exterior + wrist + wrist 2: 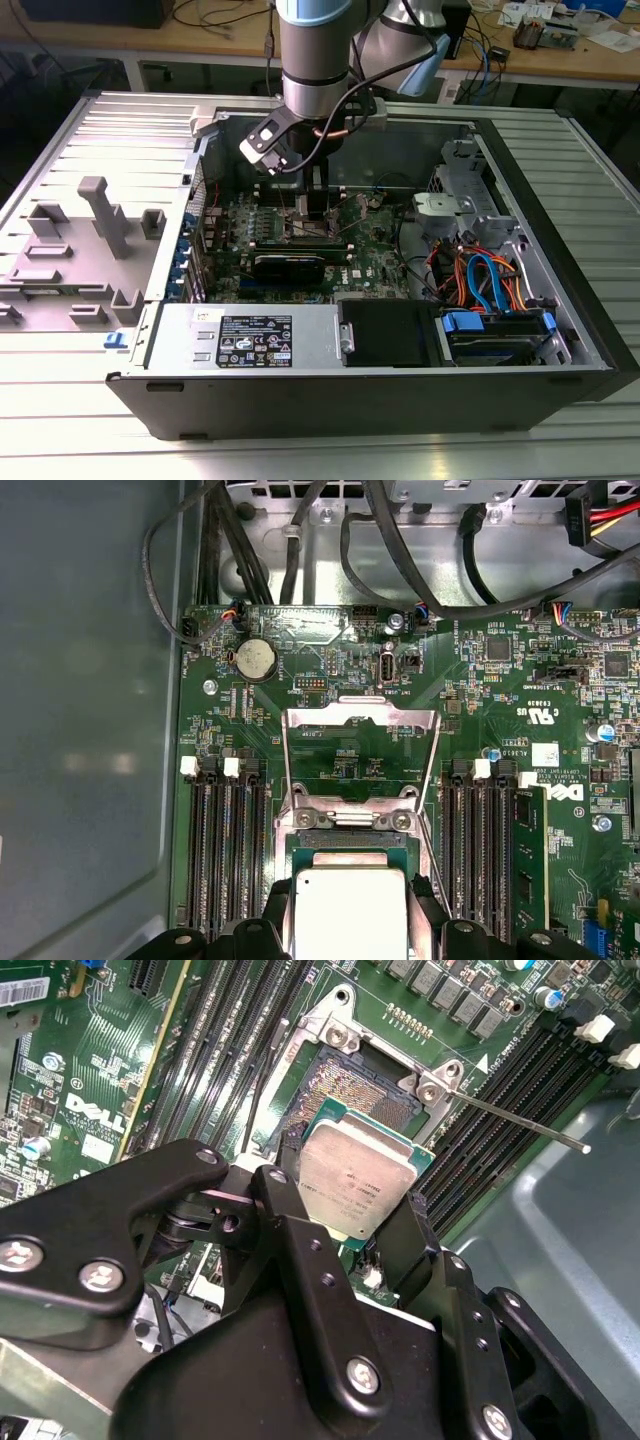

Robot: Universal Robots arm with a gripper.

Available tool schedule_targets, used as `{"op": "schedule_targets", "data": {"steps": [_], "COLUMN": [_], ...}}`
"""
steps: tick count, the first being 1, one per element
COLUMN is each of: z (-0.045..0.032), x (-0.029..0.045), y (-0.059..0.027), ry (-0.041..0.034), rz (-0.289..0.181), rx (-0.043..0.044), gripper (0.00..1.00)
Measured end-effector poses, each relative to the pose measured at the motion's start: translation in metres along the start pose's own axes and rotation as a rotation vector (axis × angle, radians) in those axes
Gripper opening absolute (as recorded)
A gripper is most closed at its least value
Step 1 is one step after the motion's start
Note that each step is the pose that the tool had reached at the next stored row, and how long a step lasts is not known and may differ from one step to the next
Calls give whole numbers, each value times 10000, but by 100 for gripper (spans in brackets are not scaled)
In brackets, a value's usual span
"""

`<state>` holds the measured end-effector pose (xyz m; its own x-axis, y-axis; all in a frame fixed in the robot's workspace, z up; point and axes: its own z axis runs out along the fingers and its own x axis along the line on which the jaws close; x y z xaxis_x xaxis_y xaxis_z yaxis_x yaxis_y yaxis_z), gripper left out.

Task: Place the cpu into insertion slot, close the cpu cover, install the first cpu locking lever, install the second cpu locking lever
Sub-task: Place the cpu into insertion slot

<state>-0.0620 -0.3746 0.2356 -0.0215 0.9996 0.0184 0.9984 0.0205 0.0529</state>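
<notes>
Cpu gripped by end effector overlaps insertion slot rim.

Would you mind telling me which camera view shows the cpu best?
The second wrist view: nearly all the metal top of the cpu shows, held by the gripper over the insertion slot. The first wrist view crops it at the picture edge; in the exterior view it is too small to tell.

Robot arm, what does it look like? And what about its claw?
The arm is a fat, round, silver-grey tube with a light blue band. The gripper is black, with chunky jointed fingers dotted with shiny silver screws.
</notes>
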Motion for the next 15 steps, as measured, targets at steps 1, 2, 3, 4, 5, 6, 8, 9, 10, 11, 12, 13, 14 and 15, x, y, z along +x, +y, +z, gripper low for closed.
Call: {"op": "schedule_targets", "data": {"steps": [1, 2, 3, 4, 5, 6, 8, 9, 10, 11, 12, 13, 14, 15], "z": [0, 1, 1, 2, 2, 3, 3, 4, 9, 23, 39, 49, 59, 70], "x": [0, 0, 0, 0, 0, 0, 0, 0, -2, -7, -9, -10, -10, -10], "y": [0, 0, 0, 0, 0, 0, 0, 0, -1, -1, -3, -3, -3, -5], "ry": [0, 0, 0, 0, 0, 0, 0, 0, 2, 2, 2, 1, 0, 0], "rz": [0, -1, 0, 0, 1, 0, 0, 0, 2, 1, 1, 1, 0, -1], "rx": [1, 0, 0, 0, 0, 1, 0, 0, -1, -2, -2, -2, -2, -3], "gripper": [55, 55, 55, 55, 55, 55, 55, 55, 55, 55, 55, 55, 55, 55]}}
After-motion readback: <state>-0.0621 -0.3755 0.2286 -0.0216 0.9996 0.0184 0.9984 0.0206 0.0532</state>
